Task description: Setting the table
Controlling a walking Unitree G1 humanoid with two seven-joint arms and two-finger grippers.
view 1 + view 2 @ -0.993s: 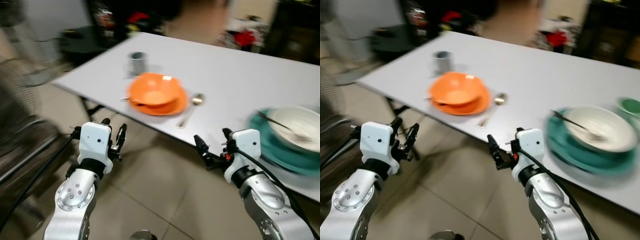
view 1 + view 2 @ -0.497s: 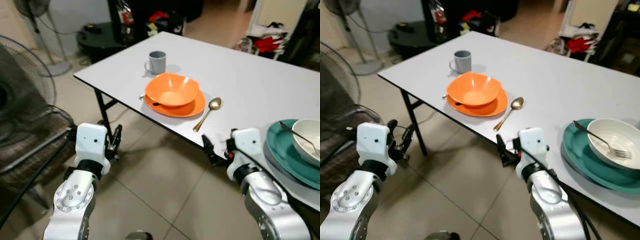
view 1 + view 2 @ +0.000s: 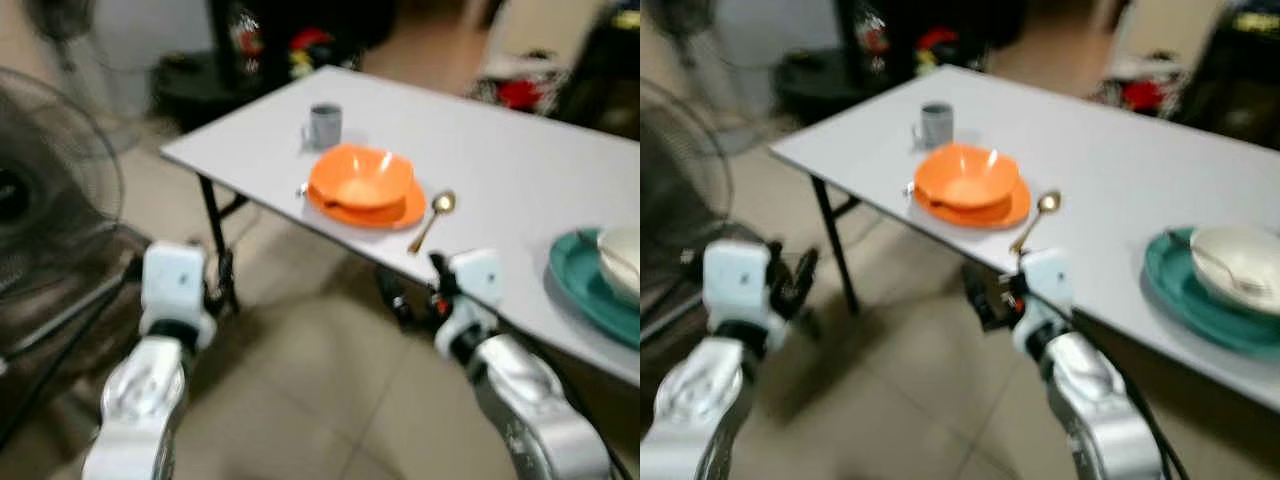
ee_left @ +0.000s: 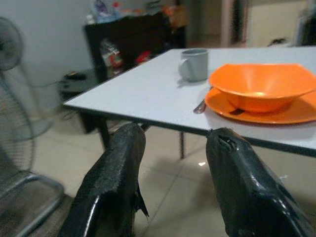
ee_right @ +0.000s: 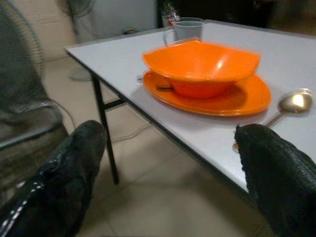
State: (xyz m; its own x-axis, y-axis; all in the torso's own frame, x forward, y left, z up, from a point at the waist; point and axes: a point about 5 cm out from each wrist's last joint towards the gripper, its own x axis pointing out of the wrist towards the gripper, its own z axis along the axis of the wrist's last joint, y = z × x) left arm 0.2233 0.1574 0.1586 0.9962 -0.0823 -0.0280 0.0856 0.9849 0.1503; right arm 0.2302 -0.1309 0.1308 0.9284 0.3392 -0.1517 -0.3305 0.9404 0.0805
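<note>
A white table (image 3: pixel 520 170) carries an orange bowl (image 3: pixel 362 178) on an orange plate (image 3: pixel 400 213), a grey mug (image 3: pixel 323 125) behind them and a gold spoon (image 3: pixel 432 218) to their right. Further right a teal plate (image 3: pixel 580 290) holds a white bowl (image 3: pixel 625 255). My left gripper (image 3: pixel 222 285) hangs open and empty over the floor, left of the table's near corner. My right gripper (image 3: pixel 395 300) is open and empty just below the table's front edge, near the spoon. The right wrist view faces the bowl (image 5: pixel 200 66) and the spoon (image 5: pixel 291 103).
A standing fan (image 3: pixel 40 190) and a metal chair frame (image 3: pixel 60 320) are at my left. Dark furniture with clutter (image 3: pixel 260 50) stands behind the table. The table's black leg (image 3: pixel 212 225) is near my left gripper. Tiled floor (image 3: pixel 320 400) lies below.
The whole picture has shifted and blurred, so the camera moved; the table now sits slightly further right. Both grippers stay open, empty and held out in front.
</note>
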